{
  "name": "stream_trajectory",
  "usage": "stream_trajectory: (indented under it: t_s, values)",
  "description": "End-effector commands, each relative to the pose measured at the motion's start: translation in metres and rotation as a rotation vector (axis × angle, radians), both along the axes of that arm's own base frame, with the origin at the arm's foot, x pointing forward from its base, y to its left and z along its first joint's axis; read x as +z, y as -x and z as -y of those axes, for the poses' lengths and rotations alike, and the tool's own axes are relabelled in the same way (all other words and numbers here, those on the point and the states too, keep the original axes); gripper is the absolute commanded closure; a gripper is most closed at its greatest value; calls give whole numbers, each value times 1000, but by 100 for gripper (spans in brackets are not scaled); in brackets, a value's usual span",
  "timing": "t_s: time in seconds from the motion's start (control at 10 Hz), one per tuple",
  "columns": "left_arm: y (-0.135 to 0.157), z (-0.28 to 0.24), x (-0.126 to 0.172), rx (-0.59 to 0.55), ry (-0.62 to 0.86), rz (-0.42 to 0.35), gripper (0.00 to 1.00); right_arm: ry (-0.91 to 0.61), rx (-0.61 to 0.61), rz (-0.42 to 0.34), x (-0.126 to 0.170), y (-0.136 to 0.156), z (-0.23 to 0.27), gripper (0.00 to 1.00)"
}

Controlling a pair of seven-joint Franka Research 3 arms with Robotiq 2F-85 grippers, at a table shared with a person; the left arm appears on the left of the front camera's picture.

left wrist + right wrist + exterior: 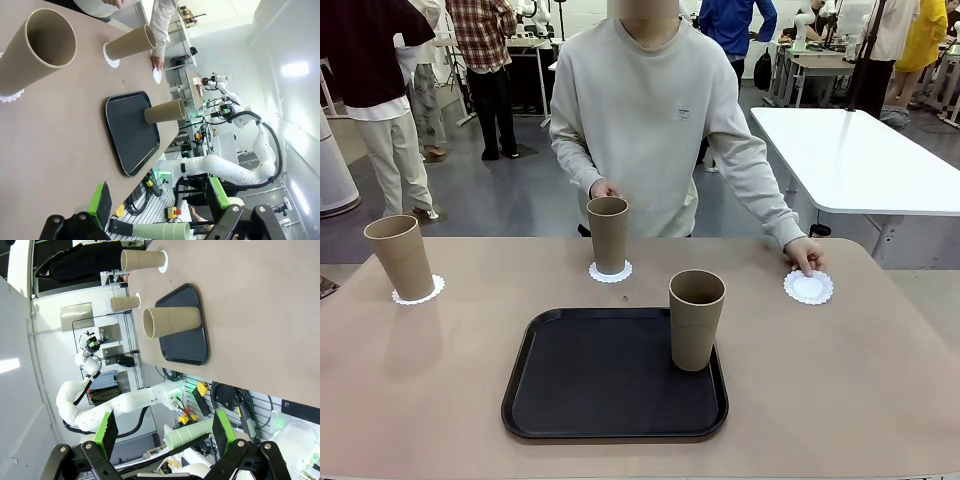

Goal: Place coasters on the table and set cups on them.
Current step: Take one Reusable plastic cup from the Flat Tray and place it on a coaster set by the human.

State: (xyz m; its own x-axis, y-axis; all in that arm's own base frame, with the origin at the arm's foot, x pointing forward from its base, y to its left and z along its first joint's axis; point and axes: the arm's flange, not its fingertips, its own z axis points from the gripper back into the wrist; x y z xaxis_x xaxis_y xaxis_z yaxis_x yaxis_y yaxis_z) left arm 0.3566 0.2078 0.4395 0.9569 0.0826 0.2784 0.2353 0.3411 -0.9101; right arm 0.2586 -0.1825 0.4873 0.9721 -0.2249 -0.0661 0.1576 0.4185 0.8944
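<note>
Three tall, tapered cups, matte tan-brown and without handles, stood upright with their open mouths wider than their bases. The left cup (400, 257) stood near the left edge of the beige counter (410, 400), on a small round white coaster (430, 293) whose scalloped, lacy rim showed around its base. The middle cup (608, 234) stood on a second coaster (622, 273) of the same kind, just beyond the far rim of the black tray (590, 385). The third cup (696, 319) stood inside the tray at its right side, directly on the dark surface.

The third coaster (808, 288) lay flat and uncovered on the counter to the right of the tray. The person's hand (805, 254) touched its far edge with the fingertips. The person's other hand (604, 189) was behind the middle cup.

The left pincer (159, 199) was spread wide, its green pads well apart with nothing between them. The right pincer (164, 431) was likewise fully spread and held nothing.
</note>
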Motion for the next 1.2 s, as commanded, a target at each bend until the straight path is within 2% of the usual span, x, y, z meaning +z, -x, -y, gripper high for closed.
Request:
stream_trajectory:
  t_s: [0.0,0.4,0.5,0.6,0.7,0.8,0.9,1.0,1.1]
  values:
    - [1,0,-1,7,5,8,0,-17,4,24,0,-1,1,0]
    - [1,0,-1,7,5,8,0,-17,4,24,0,-1,1,0]
    - [1,0,-1,7,5,8,0,0,0,0,0,0,0,0]
    - [1,0,-1,7,5,8,0,46,71,33,16,-27,-14,0]
    - [1,0,-1,7,5,8,0,110,156,112,32,-55,-22,0]
    - [1,0,-1,7,5,8,0,253,229,258,50,-80,-31,0]
    - [1,0,-1,7,5,8,0,378,313,390,66,-95,-45,0]
    - [1,0,-1,7,5,8,0,448,454,537,82,-106,-69,0]
    - [1,0,-1,7,5,8,0,527,545,619,89,-108,-94,0]
